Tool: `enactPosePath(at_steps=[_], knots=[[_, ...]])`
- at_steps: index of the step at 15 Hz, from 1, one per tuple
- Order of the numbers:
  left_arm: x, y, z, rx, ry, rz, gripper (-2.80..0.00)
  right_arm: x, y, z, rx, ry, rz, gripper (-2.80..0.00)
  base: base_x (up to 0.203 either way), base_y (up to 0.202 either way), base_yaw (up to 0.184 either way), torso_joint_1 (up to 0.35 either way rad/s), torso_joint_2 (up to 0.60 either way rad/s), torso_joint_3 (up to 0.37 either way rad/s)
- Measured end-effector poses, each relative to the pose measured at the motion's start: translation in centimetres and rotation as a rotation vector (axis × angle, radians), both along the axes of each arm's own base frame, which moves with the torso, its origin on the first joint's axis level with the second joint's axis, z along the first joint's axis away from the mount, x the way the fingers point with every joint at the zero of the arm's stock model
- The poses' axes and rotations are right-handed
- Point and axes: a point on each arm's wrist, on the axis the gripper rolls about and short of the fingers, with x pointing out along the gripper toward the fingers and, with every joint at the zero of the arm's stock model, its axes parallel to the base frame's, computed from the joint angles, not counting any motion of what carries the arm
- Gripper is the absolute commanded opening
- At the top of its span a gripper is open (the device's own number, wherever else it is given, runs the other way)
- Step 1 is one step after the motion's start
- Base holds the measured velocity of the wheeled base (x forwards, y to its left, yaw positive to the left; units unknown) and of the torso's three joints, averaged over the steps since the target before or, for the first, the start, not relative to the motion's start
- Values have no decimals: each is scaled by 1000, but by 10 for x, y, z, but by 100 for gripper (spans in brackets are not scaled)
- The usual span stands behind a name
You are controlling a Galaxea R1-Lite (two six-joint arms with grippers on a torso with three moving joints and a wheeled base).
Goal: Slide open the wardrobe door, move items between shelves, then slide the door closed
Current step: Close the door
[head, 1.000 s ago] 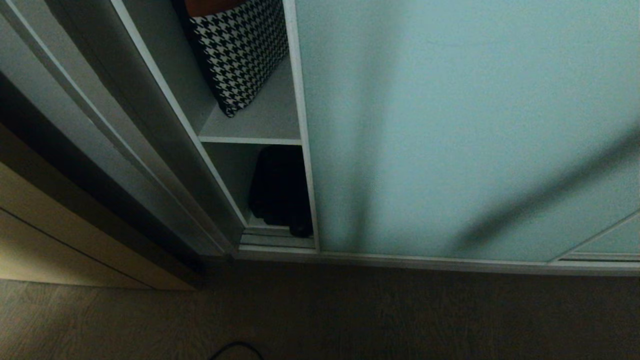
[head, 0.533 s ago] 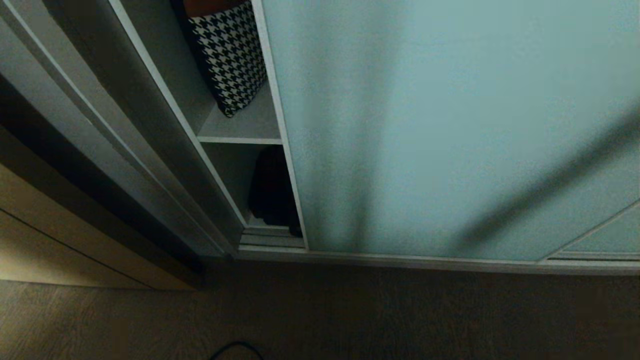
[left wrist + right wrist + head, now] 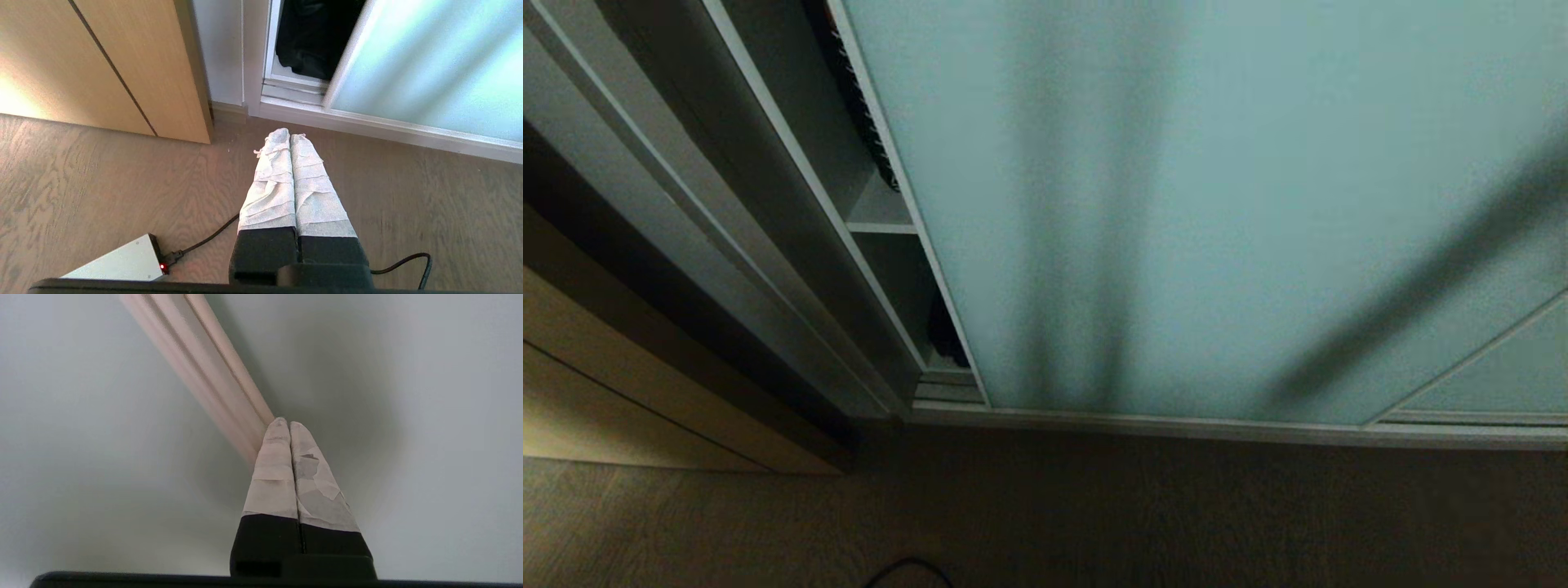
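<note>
Door (image 3: 1176, 204) nearly shut, gap at 9 o'clock | right gripper (image 3: 284, 424) fingers pressed together, tips at frame rail, apparently to push | black bag (image 3: 310, 36) on bottom shelf | left gripper (image 3: 290, 136) pressed together, parked above floor.

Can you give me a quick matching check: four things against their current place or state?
1. sliding wardrobe door
2. all-black bag
3. left gripper
4. right gripper

a. shut, over the wooden floor
b. nearly closed, narrow gap left
c. shut, tips at the door's frame strip
d. on the bottom shelf behind the gap

Pairs: 1-b, 2-d, 3-a, 4-c
</note>
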Motion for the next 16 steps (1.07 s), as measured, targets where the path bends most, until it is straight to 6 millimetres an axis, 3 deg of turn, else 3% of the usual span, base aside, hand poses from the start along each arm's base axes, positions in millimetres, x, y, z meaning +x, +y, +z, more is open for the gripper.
enactPosePath(at_steps=[6,10,16], knots=[[0,0,0,0,0,0,-280,-17,17,13,-61,-52,-6,-280,0,0,0,0,0,0],[0,0,0,0,0,0,-280,-34,42,44,-68,-20,38,-280,0,0,0,0,0,0],[0,0,0,0,0,0,-280,-72,123,95,-117,-22,173,-280,0,0,0,0,0,0]])
